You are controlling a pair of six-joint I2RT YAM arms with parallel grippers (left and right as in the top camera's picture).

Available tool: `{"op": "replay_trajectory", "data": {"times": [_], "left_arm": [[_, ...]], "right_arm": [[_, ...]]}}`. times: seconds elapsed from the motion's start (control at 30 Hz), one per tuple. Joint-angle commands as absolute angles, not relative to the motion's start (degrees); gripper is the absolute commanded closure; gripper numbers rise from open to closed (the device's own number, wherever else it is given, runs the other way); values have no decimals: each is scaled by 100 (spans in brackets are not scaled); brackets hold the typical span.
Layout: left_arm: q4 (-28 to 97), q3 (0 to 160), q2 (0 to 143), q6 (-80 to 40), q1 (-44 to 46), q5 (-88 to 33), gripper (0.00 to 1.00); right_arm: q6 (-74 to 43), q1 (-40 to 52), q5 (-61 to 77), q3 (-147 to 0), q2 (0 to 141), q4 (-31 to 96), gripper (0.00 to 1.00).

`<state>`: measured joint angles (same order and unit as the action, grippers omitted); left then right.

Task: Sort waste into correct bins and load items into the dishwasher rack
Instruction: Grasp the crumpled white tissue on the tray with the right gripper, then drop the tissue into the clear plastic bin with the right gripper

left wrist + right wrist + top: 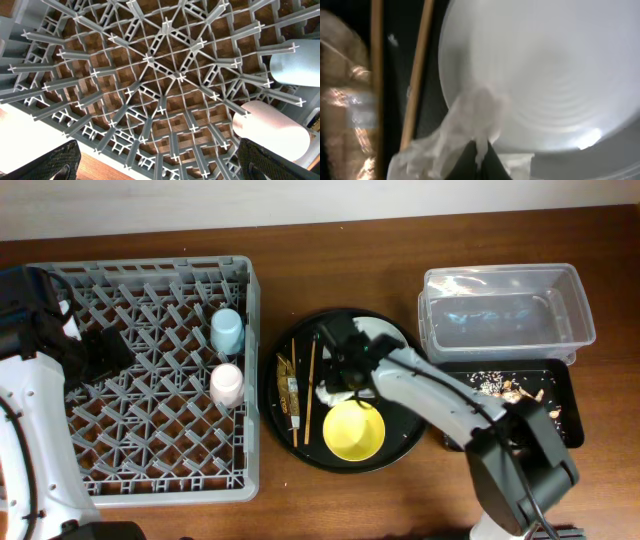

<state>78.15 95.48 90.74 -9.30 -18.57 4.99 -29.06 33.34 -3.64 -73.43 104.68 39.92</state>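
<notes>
Jaws of the right gripper [338, 370] look pinched on the crumpled white tissue [465, 130] beside the plate [545, 65], bin-bound I guess. The left gripper [160, 162] hangs jaws-spread over the dishwasher rack [160, 75].

Overhead view: bright, even light from above, sharp except for the motion-blurred right arm, with short soft shadows on the counter [330, 240] and glare patches on the clear tub [505, 315]. Left wrist view: rack lattice [160, 75] crisp mid-frame, pegs splaying toward the edges, wide-angle distortion. Pink cup [270, 131] near blown out. Left end effector [160, 169] fingers [47, 162] dark and soft in the lower corners. Right wrist view: dim, heavily out of focus. Plate [545, 70] washed pale, hotspot lower right; tissue [455, 137] and chopsticks [417, 75] smeared.
</notes>
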Motion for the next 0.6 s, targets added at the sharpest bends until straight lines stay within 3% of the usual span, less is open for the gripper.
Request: {"op": "replay_trajectory", "data": {"times": [0.0, 0.23, 0.57], "left_arm": [[7806, 9620, 9041, -980, -1892, 541, 0], [7806, 9620, 9041, -980, -1892, 541, 0], [7806, 9620, 9041, -980, -1892, 541, 0]], "right_arm": [[-2606, 2978, -484, -8538, 9810, 4556, 96], [-2534, 1791, -1551, -9131, 9791, 5059, 96], [-2554, 231, -1247, -9085, 10807, 4687, 95]]}}
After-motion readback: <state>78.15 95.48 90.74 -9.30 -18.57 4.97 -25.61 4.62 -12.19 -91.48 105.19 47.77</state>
